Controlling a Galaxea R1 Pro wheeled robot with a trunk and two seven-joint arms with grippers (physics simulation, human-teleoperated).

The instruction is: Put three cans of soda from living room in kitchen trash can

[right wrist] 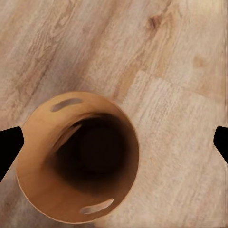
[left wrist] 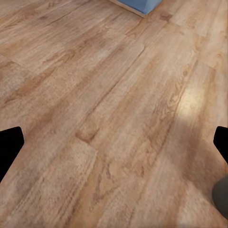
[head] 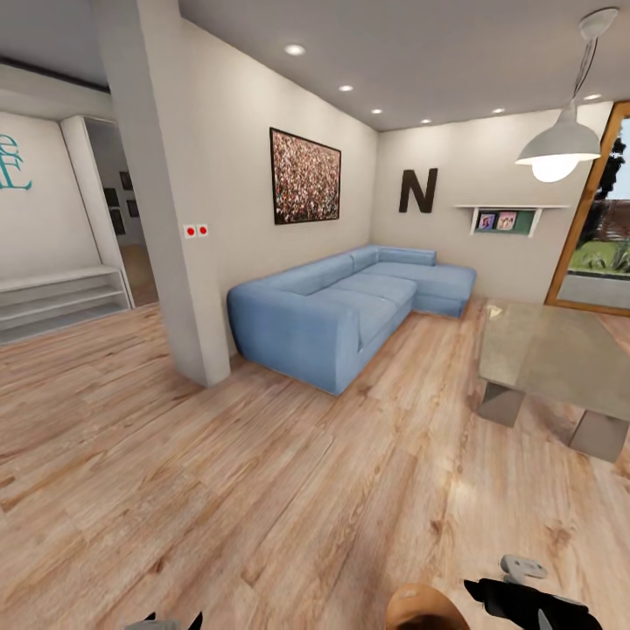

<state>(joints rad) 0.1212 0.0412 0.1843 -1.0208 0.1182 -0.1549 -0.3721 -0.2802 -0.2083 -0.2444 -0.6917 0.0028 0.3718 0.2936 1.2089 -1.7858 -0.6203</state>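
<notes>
Three soda cans are my errand, yet I see none; I judge I'm searching the living room, the glass desk (head: 560,350) beside the blue sofa (head: 350,306) next. My right jaws' (right wrist: 114,142) tips spread open above the tash can (right wrist: 78,164); left jaws (left wrist: 114,142) open, empty. Wall reads "N" (head: 418,191).

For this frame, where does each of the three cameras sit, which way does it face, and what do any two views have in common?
Head view: on the robot's head, facing forward and down across the living room at the blue sofa and glass coffee table; right arm at the lower edge.
Left wrist view: on the left arm, facing the wood floor; dark fingertips at the edges.
Right wrist view: on the right arm, looking down into the tash can.
Shared: head and right wrist views both show the tash can's copper-brown interior.
</notes>
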